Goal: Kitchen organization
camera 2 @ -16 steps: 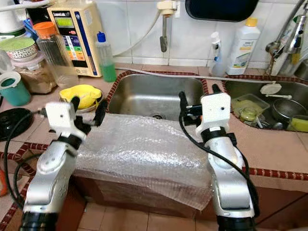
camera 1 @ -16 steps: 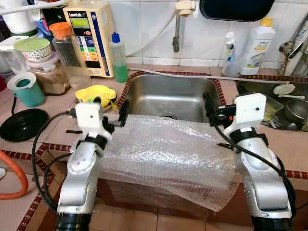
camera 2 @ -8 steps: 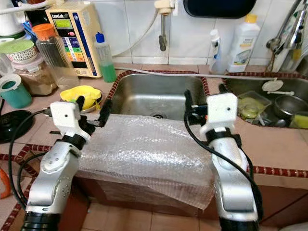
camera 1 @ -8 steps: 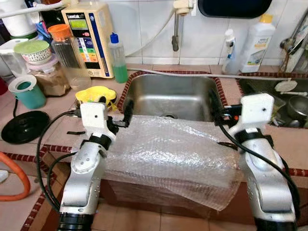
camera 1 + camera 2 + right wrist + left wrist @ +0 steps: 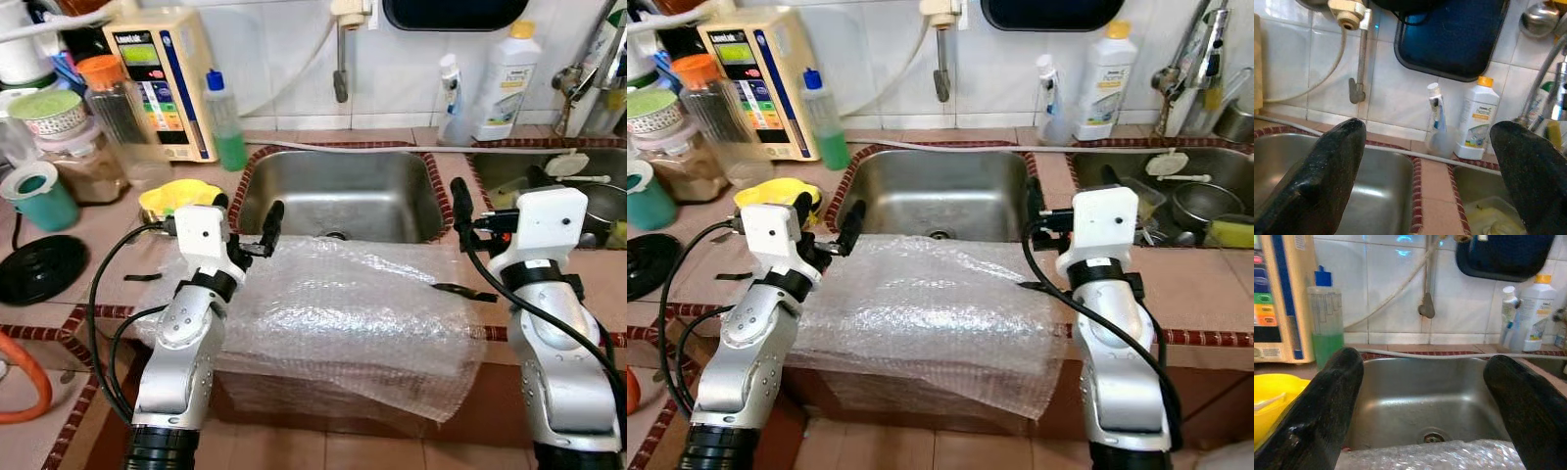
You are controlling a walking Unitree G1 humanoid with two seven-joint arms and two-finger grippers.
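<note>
Bubble wrap [image 5: 343, 318], one sheet, draped over the counter [image 5: 103, 259] front edge just before the sink [image 5: 343, 191]; far edge meets the sink rim, near edge hangs off toward the floor. Long axis runs left–right, spanning the gap between both arms. Left end effector [image 5: 247, 227] sits at the sheet's far-left corner, fingers spread, holding nothing, well above the wrap, not touching it. Right end effector [image 5: 468, 217] stands off the far-right corner, fingers spread, empty, a little clear of the sheet. Left looks nearer; sheet lies below and slightly toward the robot from both. Likely next: each arm takes its own corner. Count: one sink ahead, a second basin [image 5: 1176, 181] to the right with dishes; one yellow bowl [image 5: 176, 199] behind the left arm; green soap bottle [image 5: 225, 122], two white bottles [image 5: 505, 69] by the wall.
</note>
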